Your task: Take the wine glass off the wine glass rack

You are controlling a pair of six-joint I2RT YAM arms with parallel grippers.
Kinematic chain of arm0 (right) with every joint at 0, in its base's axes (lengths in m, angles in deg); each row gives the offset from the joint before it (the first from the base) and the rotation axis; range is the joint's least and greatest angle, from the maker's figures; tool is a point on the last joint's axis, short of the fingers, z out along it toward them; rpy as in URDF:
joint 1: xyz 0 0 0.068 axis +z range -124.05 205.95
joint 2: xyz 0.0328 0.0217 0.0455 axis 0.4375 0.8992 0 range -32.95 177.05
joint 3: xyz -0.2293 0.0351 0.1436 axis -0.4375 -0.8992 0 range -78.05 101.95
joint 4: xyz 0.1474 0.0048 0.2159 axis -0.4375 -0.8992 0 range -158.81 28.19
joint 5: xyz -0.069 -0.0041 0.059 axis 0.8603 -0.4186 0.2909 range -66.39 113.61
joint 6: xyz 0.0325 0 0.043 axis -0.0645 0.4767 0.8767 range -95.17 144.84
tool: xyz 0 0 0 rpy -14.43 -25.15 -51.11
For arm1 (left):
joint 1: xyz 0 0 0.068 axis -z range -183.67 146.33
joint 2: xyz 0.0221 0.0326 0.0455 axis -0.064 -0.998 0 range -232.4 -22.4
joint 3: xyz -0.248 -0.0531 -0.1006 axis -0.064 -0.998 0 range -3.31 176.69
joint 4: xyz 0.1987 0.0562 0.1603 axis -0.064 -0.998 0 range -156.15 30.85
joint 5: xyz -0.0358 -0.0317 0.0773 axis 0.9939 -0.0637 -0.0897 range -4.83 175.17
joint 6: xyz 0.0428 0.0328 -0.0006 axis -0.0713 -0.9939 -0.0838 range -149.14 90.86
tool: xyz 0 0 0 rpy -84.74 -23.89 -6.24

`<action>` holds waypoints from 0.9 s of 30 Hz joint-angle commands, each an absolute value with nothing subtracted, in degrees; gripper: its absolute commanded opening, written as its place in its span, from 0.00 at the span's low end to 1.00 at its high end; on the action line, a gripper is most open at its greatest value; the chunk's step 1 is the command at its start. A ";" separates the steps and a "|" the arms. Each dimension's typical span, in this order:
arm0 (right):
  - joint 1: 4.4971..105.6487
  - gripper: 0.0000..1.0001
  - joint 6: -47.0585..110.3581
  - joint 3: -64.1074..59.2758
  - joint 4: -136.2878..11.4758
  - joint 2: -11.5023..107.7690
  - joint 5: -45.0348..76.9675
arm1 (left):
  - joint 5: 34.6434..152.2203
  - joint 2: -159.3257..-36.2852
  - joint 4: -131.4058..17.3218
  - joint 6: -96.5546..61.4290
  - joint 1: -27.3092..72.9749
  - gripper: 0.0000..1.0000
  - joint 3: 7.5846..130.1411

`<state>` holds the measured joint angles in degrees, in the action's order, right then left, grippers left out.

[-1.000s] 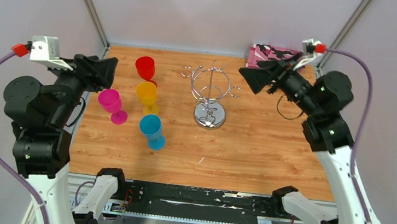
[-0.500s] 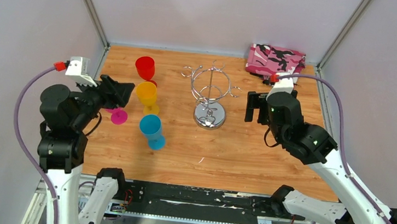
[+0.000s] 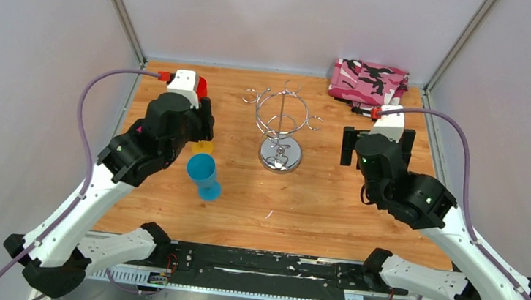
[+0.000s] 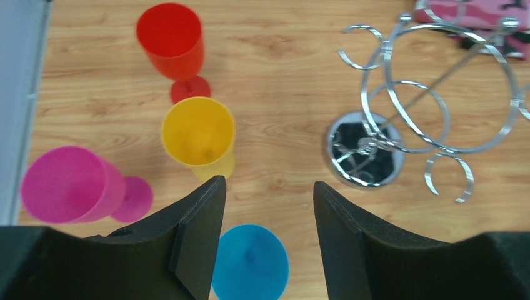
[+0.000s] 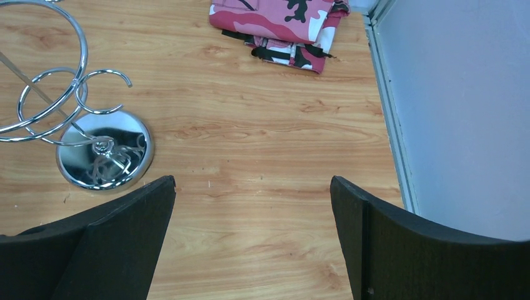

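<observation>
The chrome wine glass rack (image 3: pixel 280 154) stands mid-table with nothing hanging on its hooks; it also shows in the left wrist view (image 4: pixel 364 152) and the right wrist view (image 5: pixel 104 156). Four plastic wine glasses stand upright on the table left of it: red (image 4: pixel 170 37), yellow (image 4: pixel 199 134), magenta (image 4: pixel 62 184) and blue (image 4: pixel 250 262). My left gripper (image 4: pixel 265 187) is open and empty, pointing down above the blue glass (image 3: pixel 202 170) and next to the yellow one. My right gripper (image 5: pixel 253 184) is open and empty above bare wood right of the rack.
A folded pink camouflage cloth (image 3: pixel 368 79) lies at the back right corner, also in the right wrist view (image 5: pixel 278 22). Metal frame posts and grey walls bound the wooden table (image 3: pixel 316 199). In the top view my left arm hides the magenta glass.
Both arms swung in from the table's sides. The left gripper moved over the coloured glasses; the right gripper came to point down beside the rack. Glasses and rack stayed put.
</observation>
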<state>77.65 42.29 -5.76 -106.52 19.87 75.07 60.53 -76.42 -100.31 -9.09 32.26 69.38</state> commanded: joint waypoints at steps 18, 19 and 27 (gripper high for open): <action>78.60 0.99 38.61 -9.82 -101.54 12.50 77.02 | 44.62 -70.58 -102.89 -8.71 33.69 0.62 69.34; 78.55 0.99 38.55 -9.95 -101.57 12.21 77.02 | 44.65 -70.79 -102.91 -8.60 33.73 0.63 69.30; 78.58 0.99 38.35 -10.80 -101.33 10.48 76.87 | 44.34 -70.86 -102.91 -8.65 33.73 0.64 69.05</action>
